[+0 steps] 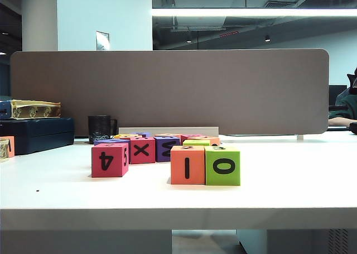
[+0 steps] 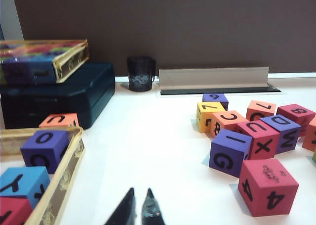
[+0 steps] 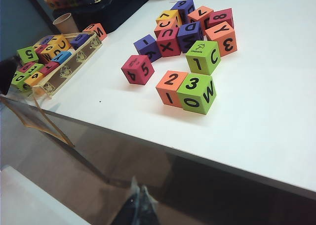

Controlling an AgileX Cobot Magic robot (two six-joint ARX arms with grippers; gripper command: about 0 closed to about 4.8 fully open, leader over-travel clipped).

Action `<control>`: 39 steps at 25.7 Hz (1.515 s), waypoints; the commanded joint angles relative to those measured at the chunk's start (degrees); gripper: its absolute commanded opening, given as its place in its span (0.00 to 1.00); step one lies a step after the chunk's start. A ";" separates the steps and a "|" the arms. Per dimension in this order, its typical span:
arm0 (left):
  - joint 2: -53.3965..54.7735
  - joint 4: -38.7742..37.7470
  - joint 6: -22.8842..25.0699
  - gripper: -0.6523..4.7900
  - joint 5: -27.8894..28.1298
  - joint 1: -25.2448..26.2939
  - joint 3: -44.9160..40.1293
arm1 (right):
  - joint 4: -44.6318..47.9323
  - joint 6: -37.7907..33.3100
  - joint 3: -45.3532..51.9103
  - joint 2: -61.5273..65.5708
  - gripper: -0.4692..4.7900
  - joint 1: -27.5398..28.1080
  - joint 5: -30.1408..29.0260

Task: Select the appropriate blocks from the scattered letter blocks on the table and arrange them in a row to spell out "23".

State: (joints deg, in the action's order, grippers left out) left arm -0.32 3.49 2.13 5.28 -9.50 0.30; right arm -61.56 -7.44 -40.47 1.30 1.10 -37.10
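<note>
The left gripper (image 2: 138, 210) is hovering low over the table (image 2: 148, 151) with its jaws closed on nothing; the scattered letter blocks (image 2: 256, 131) are lying ahead of its tips, off to one side. The orange block (image 3: 171, 87) and lime-green block (image 3: 197, 92) are sitting touching, tops reading "2" and "3". The right gripper (image 3: 139, 205) is hanging off the table's front edge, well short of them, jaws apparently closed and empty.

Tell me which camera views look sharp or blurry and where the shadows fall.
Exterior: sharp, soft shadows under the orange block and green block. Left wrist: soft, left gripper dark and blurred. Right wrist: blocks crisp, right gripper blurred below the table.
</note>
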 commanded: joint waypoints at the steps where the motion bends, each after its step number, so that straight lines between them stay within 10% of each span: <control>1: 0.33 -2.97 -1.33 0.16 0.50 0.42 0.28 | 0.50 0.20 -0.13 -0.39 0.09 0.00 -0.07; 8: 0.33 -14.32 -3.67 0.16 -0.22 0.44 0.33 | 0.50 0.20 -0.13 -0.46 0.09 0.00 -0.09; 39: 0.33 -13.75 -3.67 0.16 -0.37 0.42 0.31 | 0.76 6.32 -0.13 -0.50 0.09 0.07 1.18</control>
State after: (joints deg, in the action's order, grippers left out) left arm -0.01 -10.11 -1.37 5.13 -9.10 0.54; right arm -61.54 -1.17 -40.47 1.21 1.15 -36.01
